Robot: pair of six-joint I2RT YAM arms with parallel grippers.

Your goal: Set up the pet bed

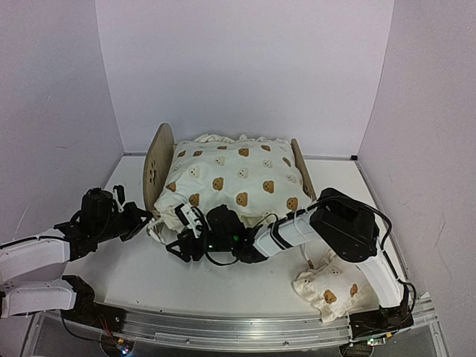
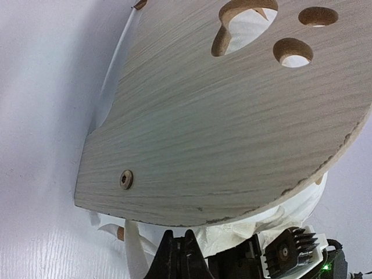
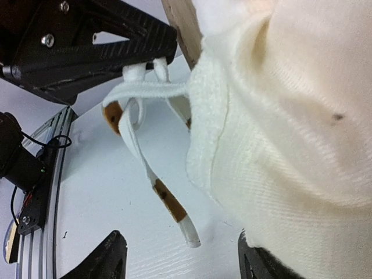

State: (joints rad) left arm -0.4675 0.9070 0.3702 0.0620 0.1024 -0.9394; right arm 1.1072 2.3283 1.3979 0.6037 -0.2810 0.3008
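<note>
Top external: pet bed (image 1: 304, 172), headboard (image 1: 157, 165) left

Readable text, brands, numbers: none in any view.
Sign on pet bed (image 1: 158, 167): paw-print cutout through the pale wood headboard; no lettering around it.
Same sign, left wrist view: one large hole and two small round holes near the top edge of the board, white fabric showing through.
Print on cushion (image 1: 238, 178): repeated bear faces, some brown, some cream; a pattern only, no words.
Print on pillow (image 1: 331, 286): the same bear faces, brown and cream.
Print on cushion ties, right wrist view: brown patches, too partial to make out as any figure.
</note>
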